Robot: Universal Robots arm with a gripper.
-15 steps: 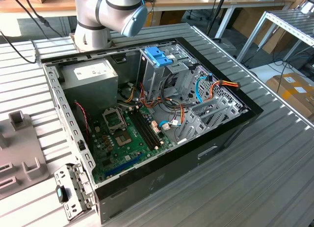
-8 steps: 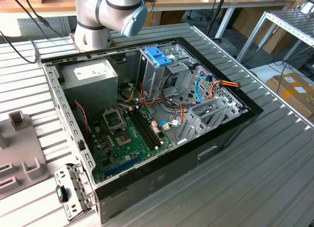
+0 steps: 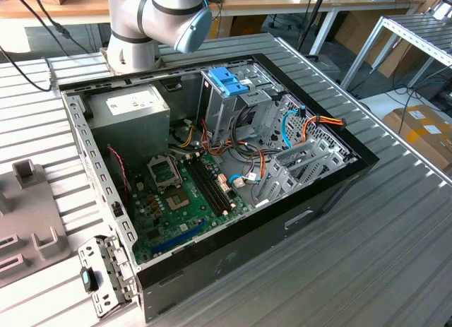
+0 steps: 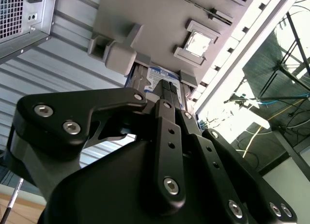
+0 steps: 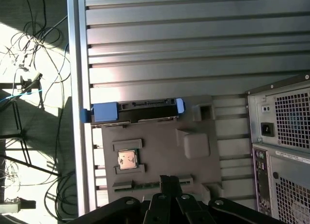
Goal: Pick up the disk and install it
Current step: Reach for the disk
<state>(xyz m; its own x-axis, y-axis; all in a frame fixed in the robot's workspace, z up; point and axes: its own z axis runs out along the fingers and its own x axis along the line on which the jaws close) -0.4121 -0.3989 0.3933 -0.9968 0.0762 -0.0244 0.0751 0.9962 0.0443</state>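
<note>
Currently your gripper (image 5: 167, 177) has its jaws together, empty. The disk (image 5: 133, 111) lies beyond them, at the edge of the grey fixture (image 5: 160, 161).

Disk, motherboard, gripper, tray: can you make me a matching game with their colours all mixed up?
Things:
1. disk rails
2. motherboard
3. gripper
4. tray under the disk

Colours:
A. grey
B. black
C. blue
D. green

Pairs: 1-C, 2-D, 3-B, 4-A
</note>
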